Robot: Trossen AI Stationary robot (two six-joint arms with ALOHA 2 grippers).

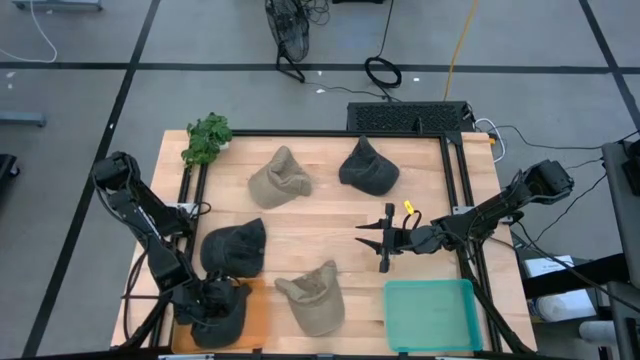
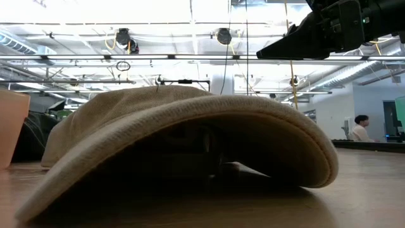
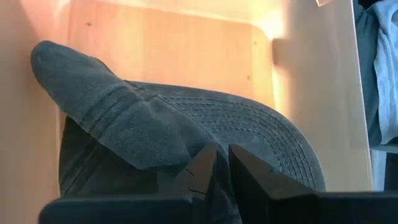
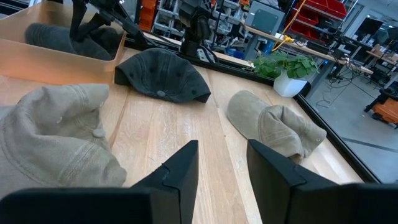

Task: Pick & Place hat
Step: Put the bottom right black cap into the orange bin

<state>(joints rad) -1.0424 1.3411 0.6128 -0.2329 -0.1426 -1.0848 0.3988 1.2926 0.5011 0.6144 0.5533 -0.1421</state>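
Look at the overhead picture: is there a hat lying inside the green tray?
No, the green tray shows only its bare floor; the nearest tan hat lies on the wooden table beside it.

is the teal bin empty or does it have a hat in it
Empty. The high view shows the teal bin with a bare floor; the nearest tan hat lies outside on the table.

Both arms are dark, near black, built of slim tubular links joined by chunkier rounded joint housings — the left arm [image 1: 140,215] at the left of the high view, the right arm [image 1: 500,208] at its right. The right gripper [image 1: 385,240] ends in two thin, tapering black fingers, with a small yellow piece showing just behind them. In the wrist views the fingers [image 4: 177,171] are matte black, angular wedges with flat inner faces — those of the left gripper [image 3: 222,165] show fine scuffs near the tips.
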